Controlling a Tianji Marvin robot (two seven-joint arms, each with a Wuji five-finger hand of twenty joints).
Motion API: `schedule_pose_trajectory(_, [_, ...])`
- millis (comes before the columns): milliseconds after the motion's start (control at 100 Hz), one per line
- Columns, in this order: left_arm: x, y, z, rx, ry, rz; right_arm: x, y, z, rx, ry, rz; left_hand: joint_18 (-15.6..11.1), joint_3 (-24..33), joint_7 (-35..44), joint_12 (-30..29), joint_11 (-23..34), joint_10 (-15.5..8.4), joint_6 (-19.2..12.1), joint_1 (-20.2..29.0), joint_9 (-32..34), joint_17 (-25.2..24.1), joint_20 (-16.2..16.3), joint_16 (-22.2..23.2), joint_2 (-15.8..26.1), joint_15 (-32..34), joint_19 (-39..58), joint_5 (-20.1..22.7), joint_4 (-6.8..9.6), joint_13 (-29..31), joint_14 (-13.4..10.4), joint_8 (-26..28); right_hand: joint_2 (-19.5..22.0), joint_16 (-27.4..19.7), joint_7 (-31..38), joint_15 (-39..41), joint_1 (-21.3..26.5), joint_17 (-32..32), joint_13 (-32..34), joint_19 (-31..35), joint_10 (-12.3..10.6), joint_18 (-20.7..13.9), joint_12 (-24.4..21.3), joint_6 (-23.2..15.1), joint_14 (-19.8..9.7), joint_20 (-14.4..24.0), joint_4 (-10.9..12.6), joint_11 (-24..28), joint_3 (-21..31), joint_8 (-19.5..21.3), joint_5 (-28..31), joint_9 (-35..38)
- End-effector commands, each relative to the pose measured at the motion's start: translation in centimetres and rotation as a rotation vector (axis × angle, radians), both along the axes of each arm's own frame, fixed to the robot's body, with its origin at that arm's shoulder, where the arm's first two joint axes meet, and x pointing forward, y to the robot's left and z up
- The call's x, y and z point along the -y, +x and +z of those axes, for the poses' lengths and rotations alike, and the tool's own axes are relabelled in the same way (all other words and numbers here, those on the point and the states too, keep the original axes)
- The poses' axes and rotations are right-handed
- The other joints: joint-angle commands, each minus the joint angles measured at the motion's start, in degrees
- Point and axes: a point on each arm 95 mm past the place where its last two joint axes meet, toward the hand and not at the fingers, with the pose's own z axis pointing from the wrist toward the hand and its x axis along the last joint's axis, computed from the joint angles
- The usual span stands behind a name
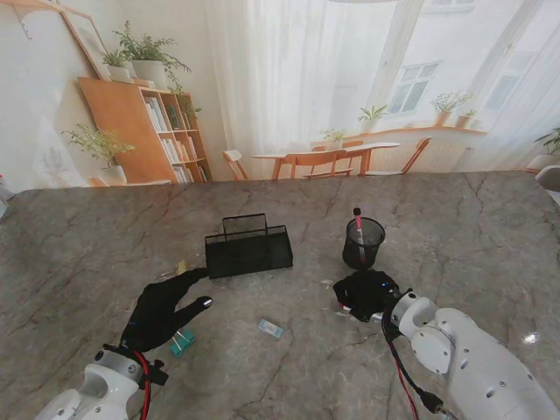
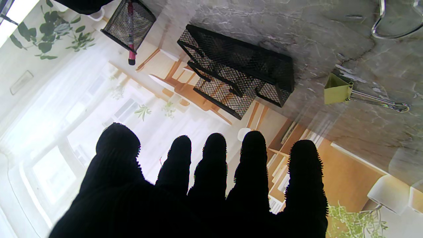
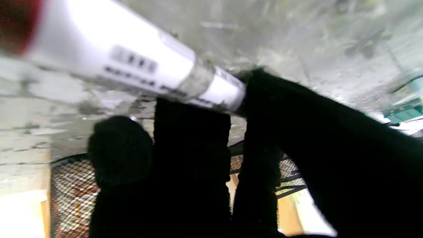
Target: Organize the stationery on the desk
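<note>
A marble-patterned desk (image 1: 79,245) is carrying a scatter of stationery, with a black mesh organizer (image 1: 248,246) standing near its centre as the reference point. The robot's left hand (image 1: 162,308) is held above the desk to the left of the organizer and nearer to the robot, its fingers (image 2: 253,155) spread and holding nothing. In the left wrist view all five fingertips are showing apart, pointing toward the organizer (image 2: 238,77). A yellow-green binder clip (image 2: 338,93) is lying on the desk just beside the organizer's left end, its wire handles pointing away from it. A teal item (image 1: 182,342), too small to identify, is sitting just beside the left hand, on the side nearer the robot. A small pale-blue eraser-like piece (image 1: 270,328) is resting in front of the organizer, nearer the robot.

To the right of the organizer, a round black mesh pen cup (image 1: 363,242) is standing upright with a red pen (image 1: 358,229) in it. The right hand (image 1: 366,293) is curling over the desk just in front of that cup. In the blurred right wrist view its fingers (image 3: 191,138) are closing around a white marker with a red end (image 3: 132,69), which is lying against the desk surface.
</note>
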Motion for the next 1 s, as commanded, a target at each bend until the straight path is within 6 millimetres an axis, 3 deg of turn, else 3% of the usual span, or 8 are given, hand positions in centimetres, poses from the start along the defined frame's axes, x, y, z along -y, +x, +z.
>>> schedule_pose_trajectory(0, [0.2,-0.1,-0.2,-0.007,-0.004,-0.001,0.2,-0.3,-0.8,-0.028,-0.035,0.019,-0.24,-0.74,0.45,0.37,0.04,-0.31,-0.21,1.31,0.5,-0.01,1.26,0.32,4.1,0.61,1.18,0.99,1.08,0.48,-0.06,0.51,6.89,0.96,-0.49,-1.35,7.65,0.38,-0.49,-1.02,-3.27,-0.89,-0.49,-0.71,-1.81,-1.69,2.97,-0.24,0.79,0.55,-2.87,-0.56])
schedule_pose_trajectory(60, [0.2,-0.1,-0.2,-0.007,-0.002,-0.003,0.3,-0.3,-0.8,-0.03,-0.04,0.018,-0.28,-0.81,0.47,0.38,0.04,-0.31,-0.24,1.22,0.51,0.05,1.27,0.33,4.02,0.62,1.23,1.05,1.06,0.47,-0.11,0.52,12.74,1.58,-1.32,-1.67,7.55,0.05,-1.82,-2.22,-2.22,-1.33,-0.5,-1.47,-2.04,-2.83,5.46,-0.86,-4.87,-0.08,-5.54,-2.42])
schedule_pose_trajectory(130, [0.2,-0.1,-0.2,-0.009,-0.004,-0.003,0.4,-0.3,-0.7,-0.033,-0.043,0.015,-0.25,-0.77,0.47,0.37,0.03,-0.36,-0.3,1.25,0.52,0.0,1.25,0.31,3.99,0.6,1.2,1.06,1.08,0.47,-0.09,0.52,17.26,2.24,-2.32,-1.92,7.37,-0.44,-3.13,-3.33,-0.9,-1.2,-0.97,-0.96,-2.32,-3.74,6.55,-1.69,-10.62,-1.15,-7.28,-3.7])
schedule_pose_trajectory(240, [0.2,0.0,-0.2,-0.009,-0.004,-0.003,0.7,-0.3,-0.3,-0.037,-0.053,0.024,-0.33,-0.74,0.49,0.39,0.05,-0.34,-0.31,1.34,0.56,0.05,1.26,0.32,4.03,0.61,1.27,1.1,1.07,0.51,-0.21,0.53,20.97,3.92,-4.36,-2.71,6.68,-2.01,-5.16,-4.72,-0.29,-0.95,-0.92,-0.92,-2.84,-4.38,5.28,-2.4,-18.16,-0.78,-9.02,-5.24])
schedule_pose_trajectory(370, [0.2,0.0,-0.2,-0.009,-0.007,-0.002,0.9,-0.3,-0.1,-0.045,-0.063,0.038,-0.28,-0.75,0.5,0.41,0.08,-0.45,-0.28,1.4,0.62,0.09,1.25,0.32,4.02,0.63,1.28,1.13,1.07,0.54,-0.24,0.54,22.47,5.38,-9.03,-3.53,6.56,-3.91,-7.29,-5.74,0.29,-0.73,-0.39,0.09,-2.6,-4.38,3.96,-2.76,-22.92,2.35,-12.53,-8.45])
schedule_pose_trajectory(540, [0.2,0.0,-0.1,-0.008,-0.008,-0.001,0.6,-0.1,-0.1,-0.057,-0.068,0.079,-0.31,-0.78,0.5,0.43,0.11,-0.38,-0.35,1.42,0.72,0.04,1.24,0.34,3.98,0.66,1.31,1.13,1.07,0.59,-0.19,0.55,20.79,3.94,-16.76,-4.16,11.26,-6.03,-9.89,-7.04,-0.98,-2.89,-0.18,0.23,-3.47,-3.52,3.53,-7.5,-22.11,1.94,-16.91,-12.47])
schedule_pose_trajectory(770, [0.1,0.0,-0.1,-0.009,-0.006,0.005,-0.3,0.5,0.2,-0.041,-0.042,0.116,-0.36,-0.78,0.52,0.44,0.09,-0.43,-0.34,1.43,0.7,0.04,1.22,0.33,3.99,0.61,1.33,1.18,1.06,0.49,-0.17,0.58,20.32,2.03,-20.12,-5.25,17.41,-6.79,-11.03,-7.43,-2.55,-4.69,-1.36,-1.67,-3.61,-2.65,2.97,-9.74,-20.09,2.64,-17.11,-13.1])
schedule_pose_trajectory(990, [0.1,0.0,-0.2,-0.014,-0.008,0.003,-0.1,0.4,0.8,-0.035,-0.049,0.129,-0.29,-0.72,0.52,0.46,0.12,-0.47,-0.36,1.61,0.79,0.07,1.22,0.33,4.03,0.62,1.38,1.18,1.07,0.5,-0.21,0.58,21.56,4.13,-30.2,-1.82,13.33,-11.73,-15.06,-5.5,-1.56,-0.12,1.42,-0.74,-2.83,1.94,2.3,-9.2,-22.07,3.01,-24.64,-19.05])
